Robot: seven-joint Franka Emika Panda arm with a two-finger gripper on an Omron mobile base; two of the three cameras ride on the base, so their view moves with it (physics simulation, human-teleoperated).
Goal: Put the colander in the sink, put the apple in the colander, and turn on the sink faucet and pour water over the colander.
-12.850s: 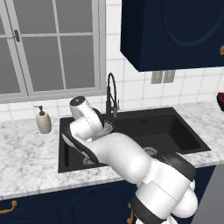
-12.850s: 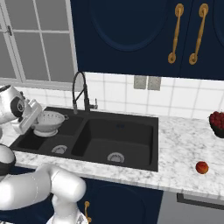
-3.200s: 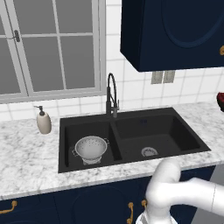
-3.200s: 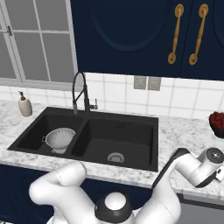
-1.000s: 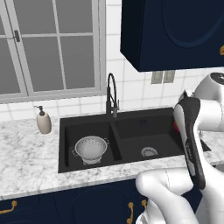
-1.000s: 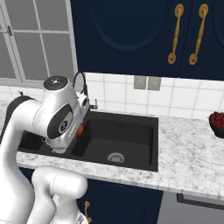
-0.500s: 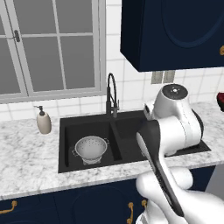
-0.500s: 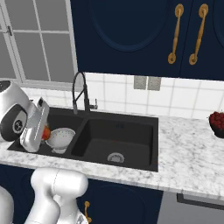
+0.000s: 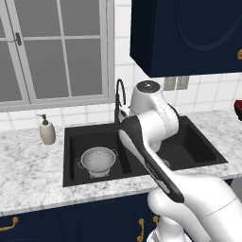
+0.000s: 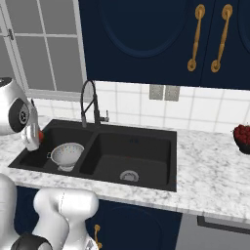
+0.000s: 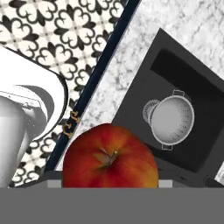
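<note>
The red apple sits large at the bottom of the hand view with my gripper shut on it. Only a sliver of the apple shows beside the white hand in the right base view. The hand hangs high near the divider of the black sink, up and to the right of the colander. The silvery colander stands upright in the left basin, apart from the hand. In the hand view the colander lies beyond the apple. The black gooseneck faucet rises behind the divider.
A white soap dispenser stands on the marble counter left of the sink. A bowl of red fruit sits at the counter's far right. My own white arm crosses in front of the right basin. Patterned floor shows below the counter edge.
The arm has swung left across the sink with the apple held, from over the right basin to near the divider. The colander has not moved.
</note>
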